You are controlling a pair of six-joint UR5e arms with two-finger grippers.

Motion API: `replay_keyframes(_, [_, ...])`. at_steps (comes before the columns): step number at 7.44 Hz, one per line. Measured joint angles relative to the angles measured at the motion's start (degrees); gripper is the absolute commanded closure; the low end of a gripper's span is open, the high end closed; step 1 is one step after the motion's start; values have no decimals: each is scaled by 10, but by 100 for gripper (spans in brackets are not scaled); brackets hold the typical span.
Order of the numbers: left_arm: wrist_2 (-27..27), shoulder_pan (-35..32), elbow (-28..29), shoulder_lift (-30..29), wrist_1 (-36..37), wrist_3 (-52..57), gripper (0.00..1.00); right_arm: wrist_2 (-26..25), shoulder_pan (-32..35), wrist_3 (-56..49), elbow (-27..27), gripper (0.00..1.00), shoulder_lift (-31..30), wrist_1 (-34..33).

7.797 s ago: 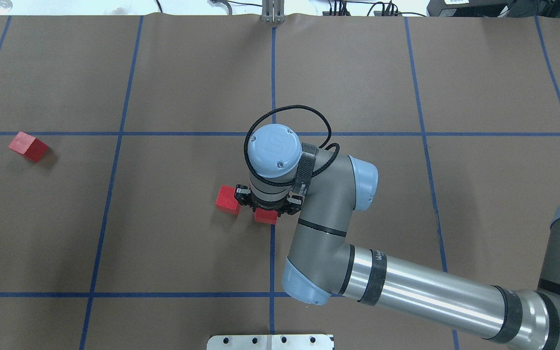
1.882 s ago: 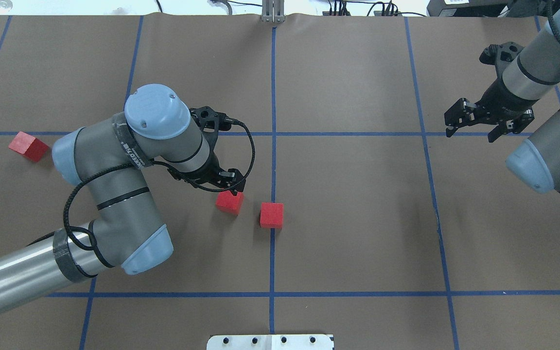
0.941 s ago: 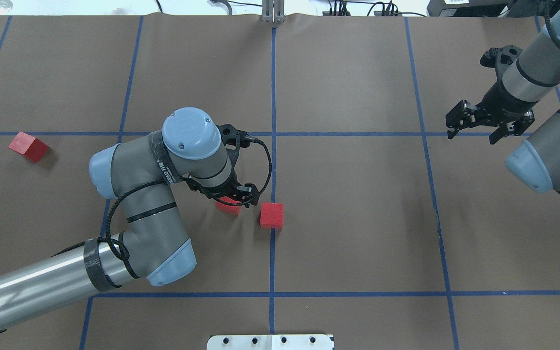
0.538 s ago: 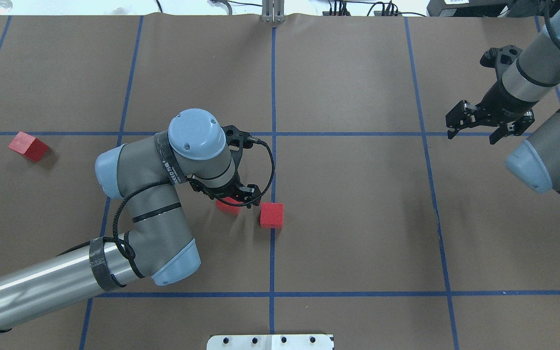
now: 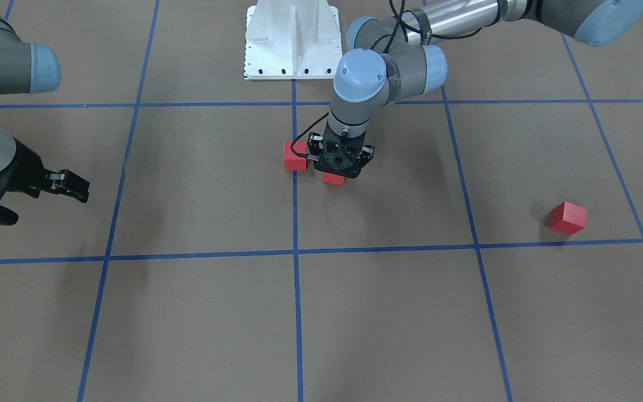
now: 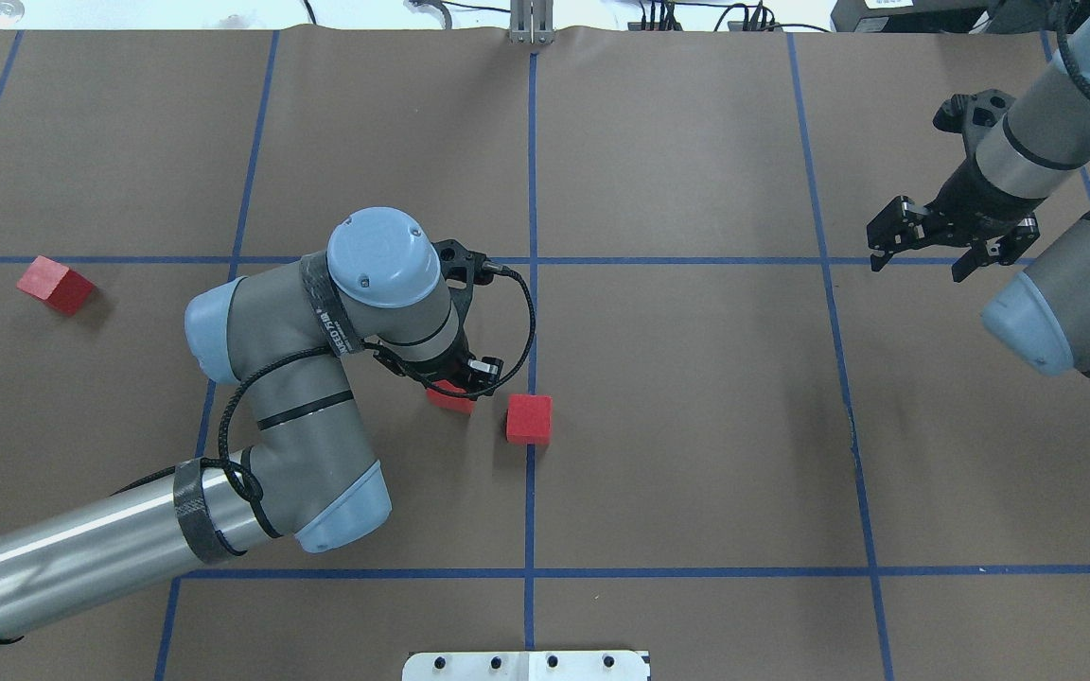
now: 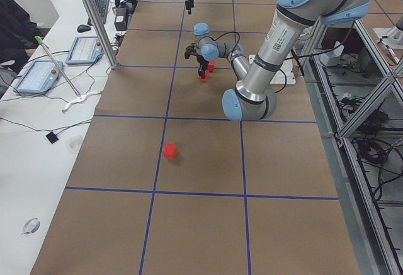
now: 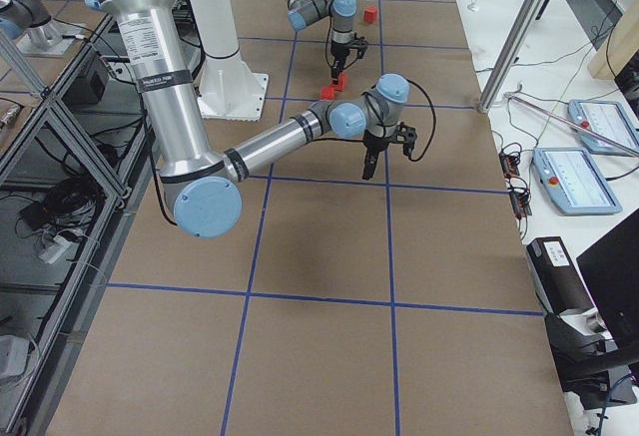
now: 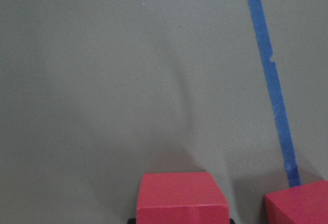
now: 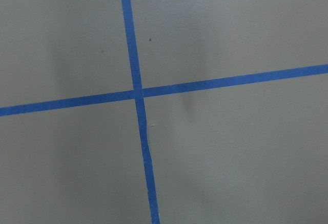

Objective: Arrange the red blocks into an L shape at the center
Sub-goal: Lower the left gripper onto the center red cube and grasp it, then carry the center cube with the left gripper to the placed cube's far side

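1. Red and small, the first block [image 6: 451, 403] is squeezed by the left gripper [image 6: 455, 386], just left of the middle blue line [image 6: 531, 312].
2. The second block [image 6: 529, 419] sits on that line, close by but not touching.
3. The third block [image 6: 55, 284] lies far off to the left.
4. The right gripper [image 6: 921, 260] hangs far to the right with its fingers apart, holding nothing.
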Motion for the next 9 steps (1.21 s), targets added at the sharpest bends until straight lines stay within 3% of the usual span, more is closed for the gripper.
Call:
replay_keyframes(4, [-18, -30, -9, -30, 52, -37, 100, 0, 0, 0, 0, 0, 0, 0])
replay_keyframes(7, [-16, -27, 88, -123, 74, -110, 100, 0, 0, 0, 0, 0, 0, 0])
replay_keyframes(9, [-2, -14, 131, -153, 68, -131, 100, 0, 0, 0, 0, 0, 0, 1])
